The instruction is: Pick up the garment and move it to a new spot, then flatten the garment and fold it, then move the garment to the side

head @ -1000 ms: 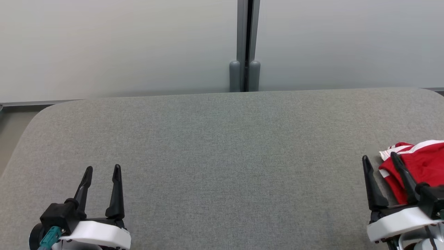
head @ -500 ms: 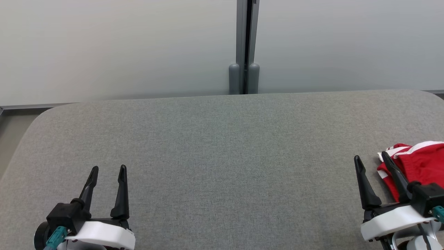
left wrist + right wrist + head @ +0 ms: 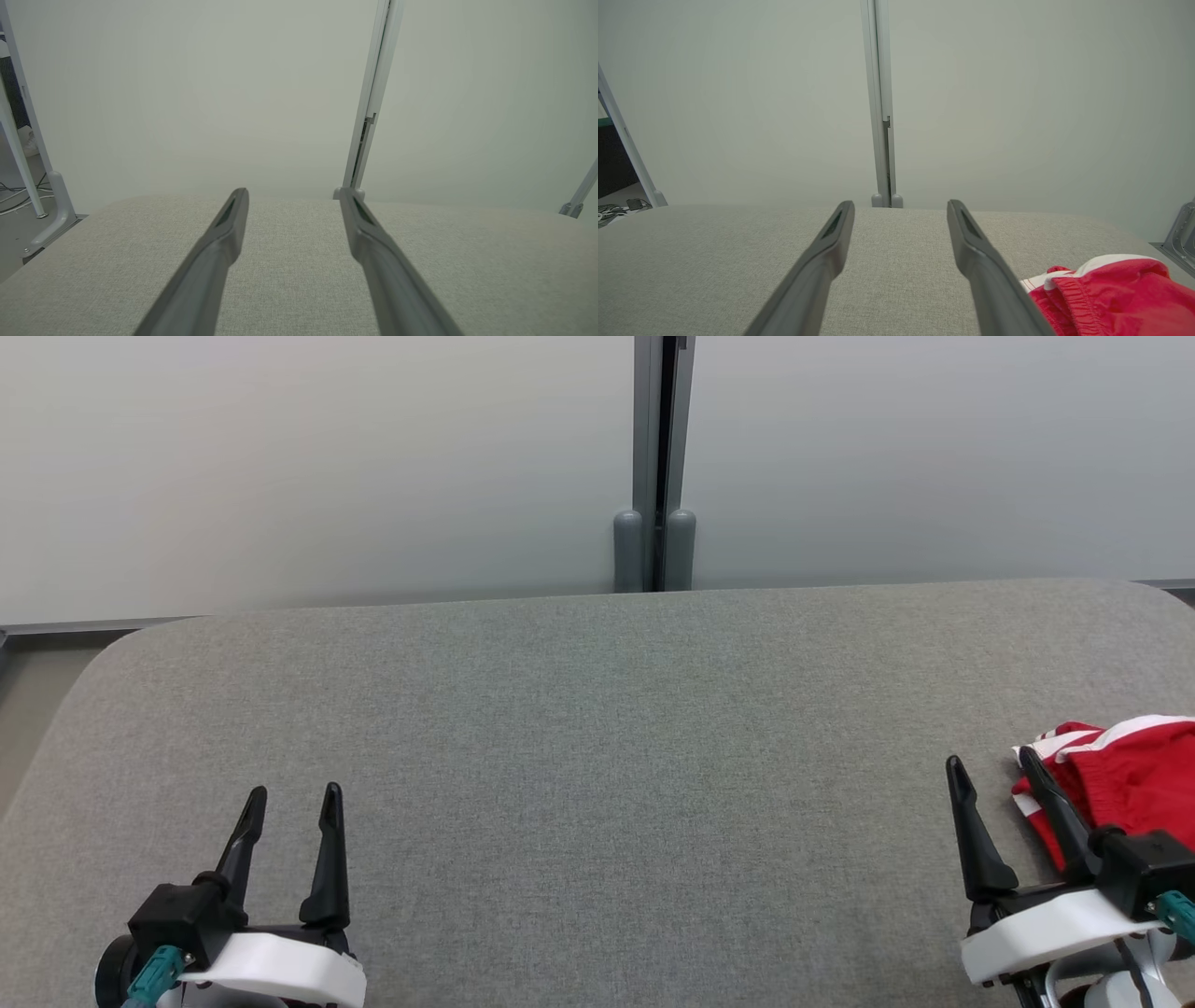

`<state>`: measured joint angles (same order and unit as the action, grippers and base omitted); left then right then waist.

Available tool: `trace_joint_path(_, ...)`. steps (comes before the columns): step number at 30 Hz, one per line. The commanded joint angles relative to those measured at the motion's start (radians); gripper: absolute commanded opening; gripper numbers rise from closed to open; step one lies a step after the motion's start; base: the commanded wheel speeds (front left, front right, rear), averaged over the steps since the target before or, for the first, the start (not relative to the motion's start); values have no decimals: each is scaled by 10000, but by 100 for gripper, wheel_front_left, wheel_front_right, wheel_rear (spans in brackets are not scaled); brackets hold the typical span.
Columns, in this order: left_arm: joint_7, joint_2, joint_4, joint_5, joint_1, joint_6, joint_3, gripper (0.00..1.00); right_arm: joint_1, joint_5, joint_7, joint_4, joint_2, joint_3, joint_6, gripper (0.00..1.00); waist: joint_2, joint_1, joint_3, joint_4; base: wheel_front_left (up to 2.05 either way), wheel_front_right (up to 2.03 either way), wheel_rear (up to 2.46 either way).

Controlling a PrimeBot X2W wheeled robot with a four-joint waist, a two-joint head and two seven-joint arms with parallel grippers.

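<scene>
Lying just right of the spread fingers of the right gripper point(image 3: 990, 762), the garment point(image 3: 1134, 779) is ungrasped; left gripper point(image 3: 294, 793) equally spread, empty.

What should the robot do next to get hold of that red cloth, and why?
Probably shift the right tool to its right, until it is over the red garment. That tool is open and empty, and the garment lies bunched just right of its fingers on the grey table. The left tool, also open, is far across the table.
</scene>
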<state>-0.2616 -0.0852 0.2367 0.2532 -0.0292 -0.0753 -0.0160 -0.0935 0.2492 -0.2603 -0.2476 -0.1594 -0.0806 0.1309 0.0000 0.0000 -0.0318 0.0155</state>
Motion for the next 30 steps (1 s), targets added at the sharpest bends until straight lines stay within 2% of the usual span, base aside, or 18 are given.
trace_joint_path(1,-41,-16,18,-56,-141,-46,66,100,-85,71,-66,-50,-16,-18,-1,100,0,0,3,-2,0,0,0)
trace_joint_path(5,-41,25,90,-82,-145,-120,82,100,-115,99,-65,-79,-40,-54,-1,100,0,0,-5,-10,0,0,0)
trace_joint_path(6,8,53,110,-45,8,-78,35,0,9,36,5,-77,11,-48,0,0,0,0,-4,-10,0,0,0)
trace_joint_path(9,127,131,360,98,105,-81,58,0,165,188,79,-288,105,-44,0,0,0,0,-2,-11,0,0,0)
trace_joint_path(30,1098,182,252,3742,-160,-218,389,0,56,3817,1073,-176,363,503,-1,0,0,0,57,-36,0,0,0)
